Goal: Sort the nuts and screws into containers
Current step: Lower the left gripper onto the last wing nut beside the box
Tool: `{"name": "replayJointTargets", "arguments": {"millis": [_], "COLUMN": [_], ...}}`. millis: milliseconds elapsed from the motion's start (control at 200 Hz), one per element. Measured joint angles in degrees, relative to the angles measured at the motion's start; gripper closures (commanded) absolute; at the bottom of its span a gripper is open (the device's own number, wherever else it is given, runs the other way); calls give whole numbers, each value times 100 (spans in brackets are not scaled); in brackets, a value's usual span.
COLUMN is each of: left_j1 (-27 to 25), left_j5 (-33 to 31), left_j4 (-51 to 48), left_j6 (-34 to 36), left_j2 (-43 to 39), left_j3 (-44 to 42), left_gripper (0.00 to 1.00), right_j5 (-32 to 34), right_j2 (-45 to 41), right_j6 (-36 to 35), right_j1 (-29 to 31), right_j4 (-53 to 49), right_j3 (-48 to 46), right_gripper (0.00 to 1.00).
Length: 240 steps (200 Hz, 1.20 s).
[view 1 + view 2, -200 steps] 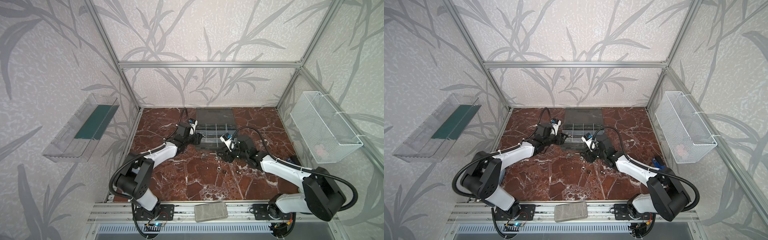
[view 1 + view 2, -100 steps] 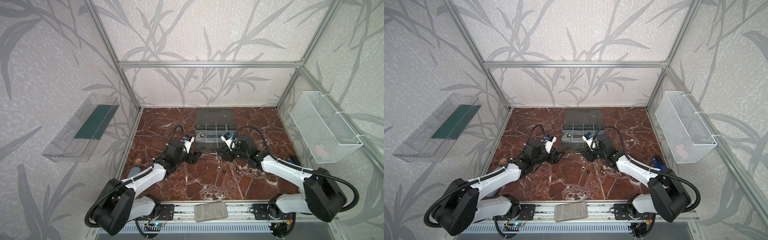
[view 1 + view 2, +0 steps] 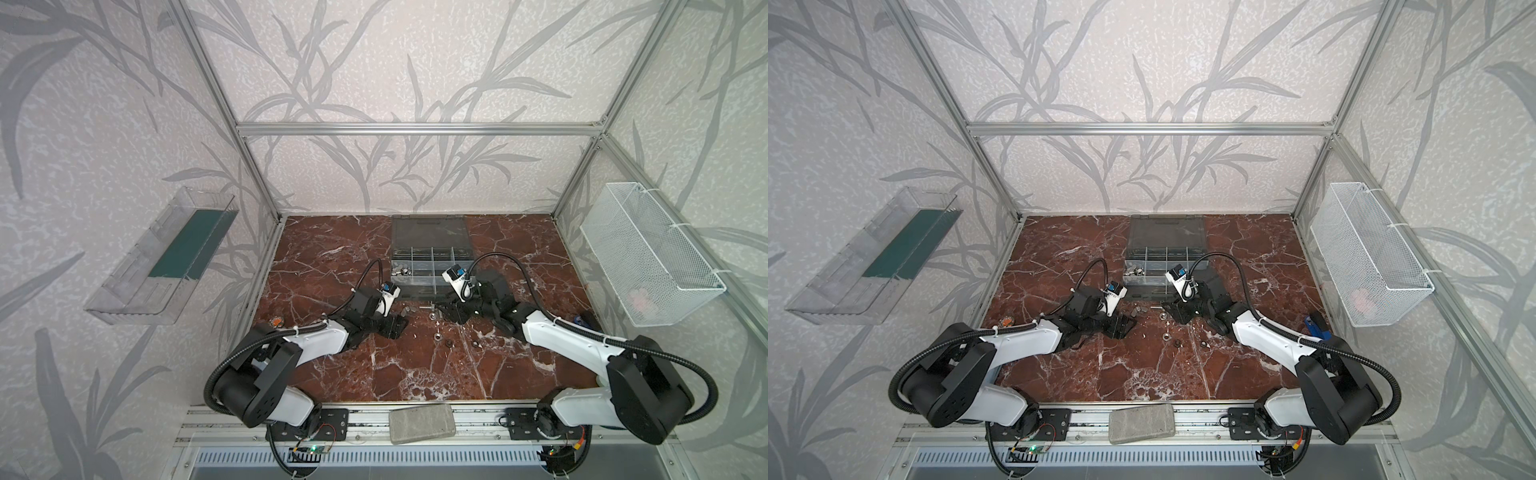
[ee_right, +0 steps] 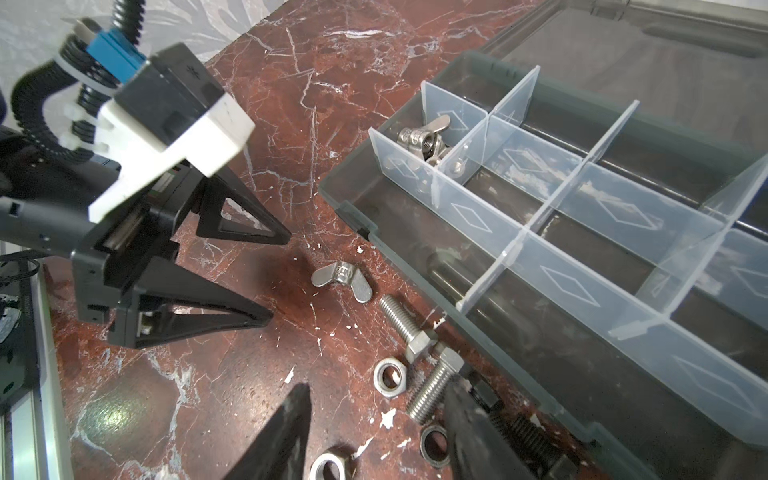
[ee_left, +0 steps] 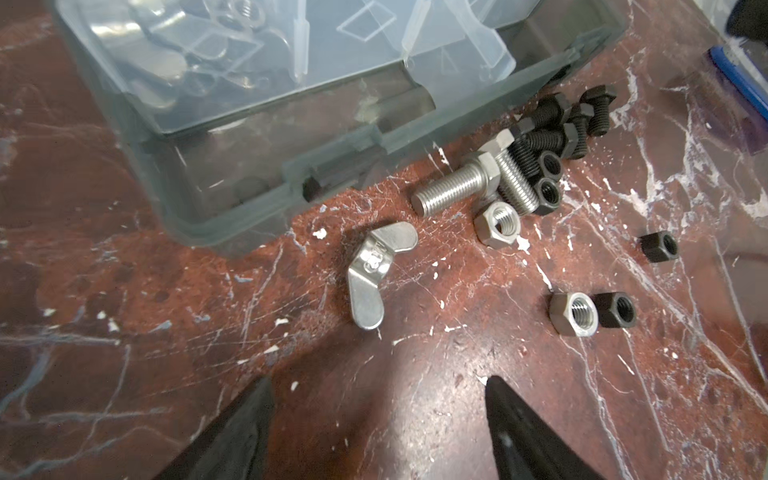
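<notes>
The left hand (image 5: 378, 382) is held low over the tabletop (image 5: 124, 332), jaws apart, nothing between them. The step in hand is judged to be picking the winged nut (image 5: 376, 270), which lies flat just ahead of the fingertips, untouched. It is best straddled across its thick centre boss, since the thin, smooth wings would likely slip. It belongs in the clear-walled container (image 4: 401, 166) beyond the hand, where like nuts are stored. Further right, threaded silver screws (image 5: 453, 187) and matte black screws (image 5: 548, 120) are heaped against the grey case (image 5: 232, 174). The right hand (image 4: 378, 388) is spread too, with a hex nut (image 4: 388, 378) and one silver screw lying ungripped between its fingers.
</notes>
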Motion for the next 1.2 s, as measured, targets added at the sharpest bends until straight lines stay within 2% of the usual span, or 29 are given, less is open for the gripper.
{"name": "replayJointTargets", "arguments": {"millis": [515, 1200], "left_j1": [-149, -544], "left_j5": [-450, -1233], "left_j4": [970, 146], "left_j6": [0, 535], "left_j2": [1027, 1174], "left_j3": [380, 859], "left_gripper": [22, 29], "right_j5": [46, 46], "right_j2": [-57, -170], "right_j6": [-4, -4], "right_j1": [-79, -122], "right_j4": [-2, 0], "right_j3": [-63, -96], "right_gripper": [47, 47]}}
